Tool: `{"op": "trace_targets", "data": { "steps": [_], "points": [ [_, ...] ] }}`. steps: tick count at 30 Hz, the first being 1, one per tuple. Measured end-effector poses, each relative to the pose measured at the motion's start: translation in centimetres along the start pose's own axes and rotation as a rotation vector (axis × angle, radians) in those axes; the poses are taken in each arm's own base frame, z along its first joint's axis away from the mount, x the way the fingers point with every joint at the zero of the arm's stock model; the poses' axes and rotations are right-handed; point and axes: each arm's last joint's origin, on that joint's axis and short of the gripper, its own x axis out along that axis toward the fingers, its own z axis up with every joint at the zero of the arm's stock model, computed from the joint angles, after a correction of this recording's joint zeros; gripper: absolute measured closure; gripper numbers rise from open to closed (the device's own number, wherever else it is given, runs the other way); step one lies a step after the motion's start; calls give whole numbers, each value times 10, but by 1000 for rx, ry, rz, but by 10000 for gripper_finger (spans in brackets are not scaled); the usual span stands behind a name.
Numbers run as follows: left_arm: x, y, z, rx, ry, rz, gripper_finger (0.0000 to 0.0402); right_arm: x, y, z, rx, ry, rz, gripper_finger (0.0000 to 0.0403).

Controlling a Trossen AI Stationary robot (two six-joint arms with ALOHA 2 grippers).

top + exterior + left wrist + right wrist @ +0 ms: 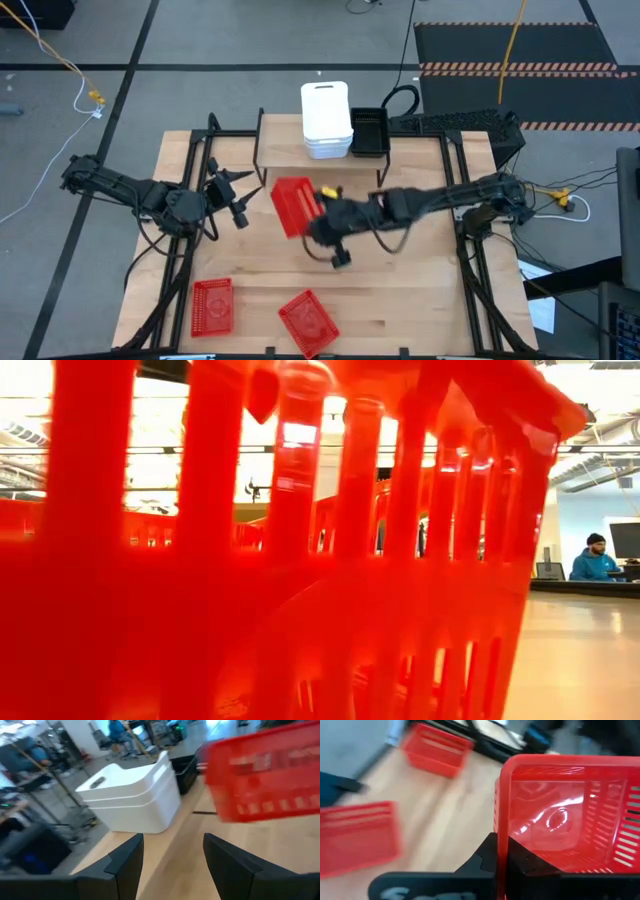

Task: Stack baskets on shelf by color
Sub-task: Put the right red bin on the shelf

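high view: white basket stack point(326, 120) and black basket point(369, 131) sit on the shelf point(290, 150); right gripper point(318, 220) clamps one red basket point(294, 207), two red baskets point(212, 306) remain on the table, left gripper point(232, 190) open, empty.

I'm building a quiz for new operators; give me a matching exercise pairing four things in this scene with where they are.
Things:
1. white baskets
2. black basket
3. red basket in the right tool
4. two other red baskets

Places:
a. near edge of the tabletop
b. stacked on the shelf
c. on the shelf, beside the white stack
d. gripped by its rim, mid-table

Pairs: 1-b, 2-c, 3-d, 4-a
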Motion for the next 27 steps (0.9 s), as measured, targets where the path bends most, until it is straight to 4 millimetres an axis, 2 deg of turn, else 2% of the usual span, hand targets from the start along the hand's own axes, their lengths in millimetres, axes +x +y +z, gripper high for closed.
{"op": "trace_targets", "data": {
  "steps": [4,9,14,17,21,27],
  "points": [
    [-1,3,-2,64,19,50,195,14,-41,6,-37,-34,-96,403],
    [-2,17,-1,100,24,168,195,29,-98,12,-29,-115,-237,403],
    [-5,35,-1,77,25,270,195,50,-139,-5,28,-84,-322,403],
    [-8,45,-1,79,28,305,195,69,-150,-19,36,-50,-338,403],
    [-9,54,-2,101,37,345,195,97,-155,-36,5,26,-385,403],
    [-7,61,-3,130,66,394,195,102,-155,-40,-13,63,-423,401]
  ]
}}
